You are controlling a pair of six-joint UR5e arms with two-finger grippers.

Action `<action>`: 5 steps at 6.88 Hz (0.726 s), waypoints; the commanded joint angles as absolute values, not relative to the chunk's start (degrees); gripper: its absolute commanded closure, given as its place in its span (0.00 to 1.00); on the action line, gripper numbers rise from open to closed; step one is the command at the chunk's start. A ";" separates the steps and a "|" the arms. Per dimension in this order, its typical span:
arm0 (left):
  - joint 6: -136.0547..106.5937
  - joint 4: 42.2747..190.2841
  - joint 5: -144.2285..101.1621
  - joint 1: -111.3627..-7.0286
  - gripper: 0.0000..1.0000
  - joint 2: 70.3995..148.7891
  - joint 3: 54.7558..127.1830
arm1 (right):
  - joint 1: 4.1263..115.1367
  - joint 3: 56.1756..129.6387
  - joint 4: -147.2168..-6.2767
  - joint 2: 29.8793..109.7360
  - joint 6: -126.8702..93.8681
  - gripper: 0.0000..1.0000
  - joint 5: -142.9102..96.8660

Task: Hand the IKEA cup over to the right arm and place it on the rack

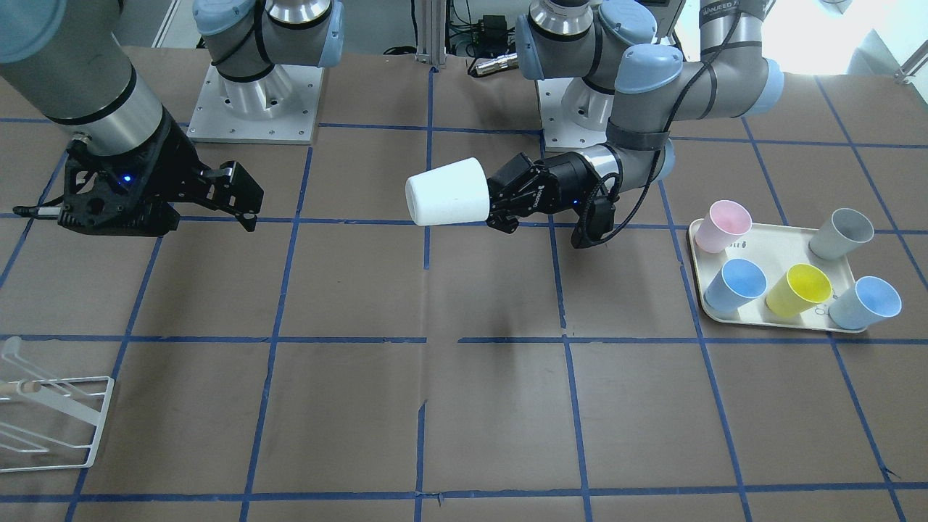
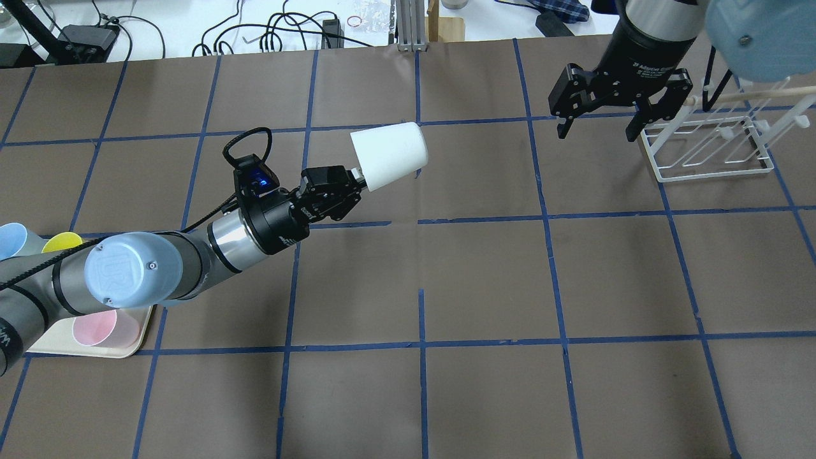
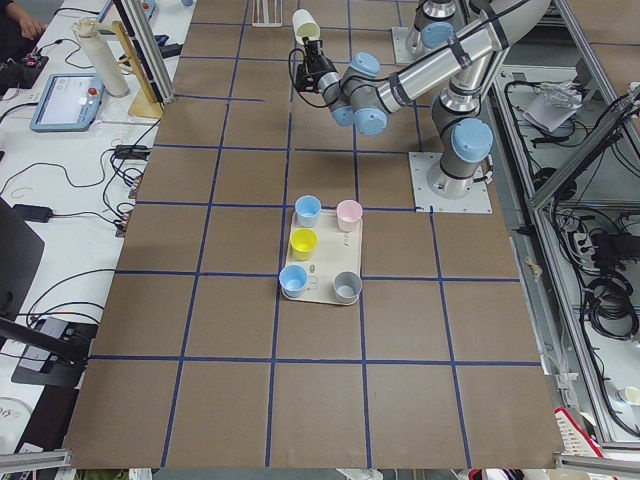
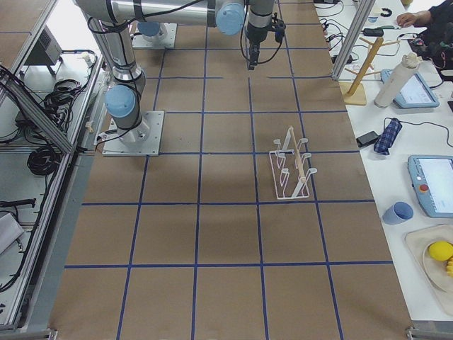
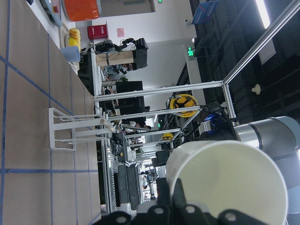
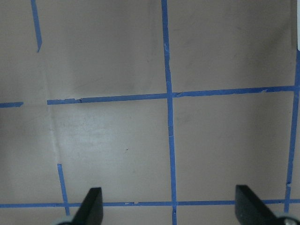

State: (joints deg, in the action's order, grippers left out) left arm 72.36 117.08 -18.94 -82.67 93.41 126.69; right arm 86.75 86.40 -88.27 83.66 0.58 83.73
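The off-white IKEA cup (image 1: 446, 192) is held on its side above the table's middle, its closed base toward the right arm. My left gripper (image 1: 491, 203) is shut on its rim; it also shows in the overhead view (image 2: 357, 182) with the cup (image 2: 389, 155). The left wrist view shows the cup (image 5: 225, 183) close up. My right gripper (image 1: 243, 197) hangs open and empty, apart from the cup, jaws wide in the overhead view (image 2: 598, 132) and the right wrist view (image 6: 168, 211). The white wire rack (image 2: 707, 143) stands just beside the right gripper, also at the front-facing view's lower left (image 1: 51, 406).
A cream tray (image 1: 783, 246) on the left arm's side holds a pink cup (image 1: 723, 225), a grey cup (image 1: 841, 233), a yellow cup (image 1: 799, 288) and two blue cups. Brown table with blue tape grid (image 1: 464, 362). Cables and gear lie beyond the far edge (image 2: 255, 32).
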 commanded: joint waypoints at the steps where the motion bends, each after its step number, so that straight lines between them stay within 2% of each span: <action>1: 72.33 116.81 -20.04 -84.72 1.00 93.34 127.18 | 79.68 85.96 -81.70 83.84 2.98 0.00 70.92; 3: 71.64 117.33 -17.16 -85.17 1.00 93.43 126.83 | 72.97 86.48 -71.51 84.11 3.60 0.00 48.54; 5: 71.11 117.60 -15.64 -87.09 1.00 92.91 126.83 | 72.86 89.80 -68.12 83.50 3.78 0.00 31.10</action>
State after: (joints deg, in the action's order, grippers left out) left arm 71.43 117.48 -16.27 -85.89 93.29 126.84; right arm 73.26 87.53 -70.08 83.79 3.65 40.93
